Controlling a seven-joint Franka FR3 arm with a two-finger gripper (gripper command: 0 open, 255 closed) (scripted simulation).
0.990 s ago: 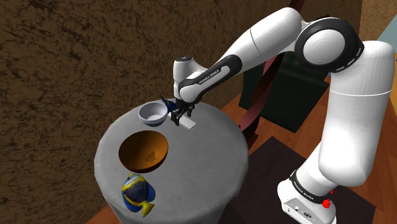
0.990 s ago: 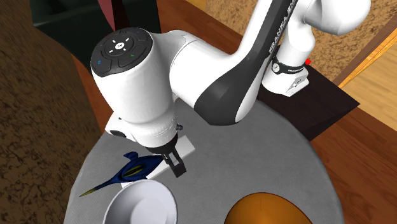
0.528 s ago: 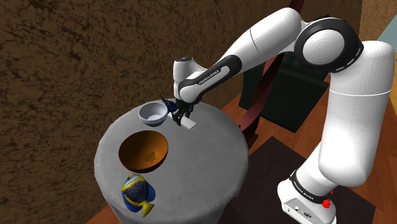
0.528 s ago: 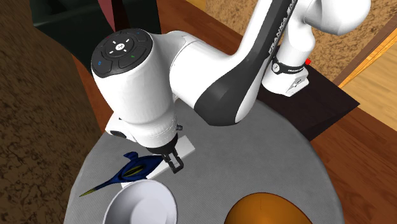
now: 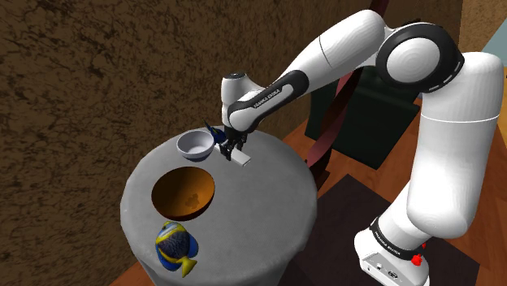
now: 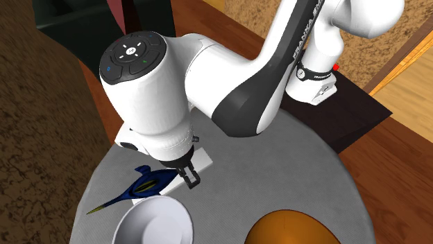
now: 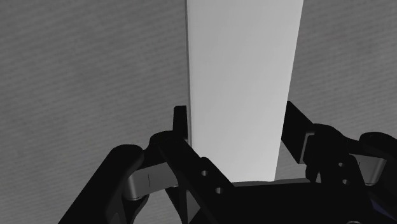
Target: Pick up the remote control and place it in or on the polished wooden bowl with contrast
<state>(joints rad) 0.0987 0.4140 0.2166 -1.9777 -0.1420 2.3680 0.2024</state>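
The hand (image 7: 235, 124) is down at the grey round worktop (image 5: 268, 211) and clenched on the remote (image 7: 242, 76). In the wrist view the two black fingers (image 7: 181, 122) press against the long sides of this plain white slab, one on each side, near its middle. The rest of the remote sticks out on both sides of the hand over the grey surface.

In the shoulder view the hand (image 5: 234, 149) hangs from the arm near the far edge of the worktop, and the remote (image 5: 239, 159) shows as a small white bar just under it. I cannot tell whether the remote rests on the worktop or is a little off it.

A white bowl (image 5: 196, 145) stands just beside the hand, towards that view's left. A blue pointed thing (image 6: 142, 186) lies touching or nearly touching the white bowl's (image 6: 153, 222) rim.

The brown bowl (image 5: 184, 192), orange inside, sits nearer the middle of the worktop, apart from the remote. A blue and yellow fish figure (image 5: 175, 246) lies at the near edge, beyond the brown bowl from the hand.

In the second exterior view the remote (image 6: 202, 161) pokes out from under the arm's wrist, with one finger (image 6: 191, 178) beside it.
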